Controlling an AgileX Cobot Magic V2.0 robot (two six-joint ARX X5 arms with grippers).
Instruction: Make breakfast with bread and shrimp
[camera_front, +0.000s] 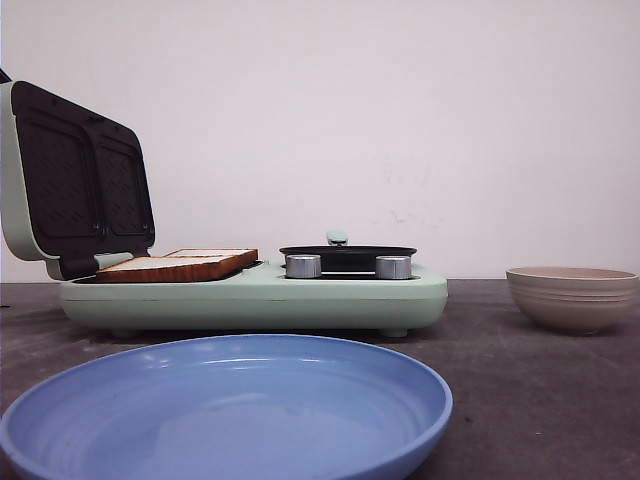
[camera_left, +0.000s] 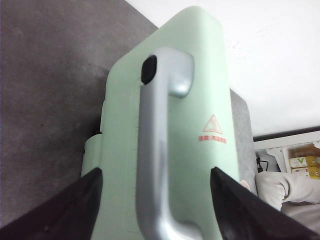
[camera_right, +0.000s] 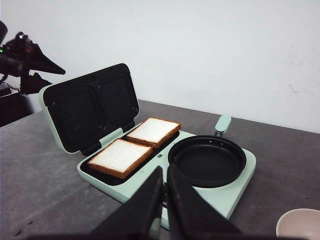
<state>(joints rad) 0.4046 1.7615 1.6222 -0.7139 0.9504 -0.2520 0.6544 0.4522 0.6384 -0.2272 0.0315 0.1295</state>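
Lying nearest: a blue plate (camera_front: 225, 400) sat at the near edge of the dark table (camera_front: 520, 380), with nothing on it.
Middle ground: a mint-green breakfast maker (camera_front: 255, 293) stood beyond the plate, two silver knobs (camera_front: 303, 266) on its front.
Bread: two square slices of bread (camera_right: 134, 145) lay flat side by side on the lower grill plate, on the left half of the appliance.
Pan: a round black pan (camera_right: 207, 160) sat on the right half, its green handle (camera_right: 222, 123) pointing away toward the wall.
Lid: the lid (camera_front: 70, 180) stood raised at the left, its dark grill plates facing right.
Bowl: a beige bowl (camera_front: 572, 297) rested well apart to the right.
Left gripper (camera_left: 157, 210): jaws spread wide, straddling the lid's silver handle (camera_left: 155, 145) without touching it.
Right gripper (camera_right: 165, 200): fingers pressed together, holding nothing, hanging near the appliance's front.
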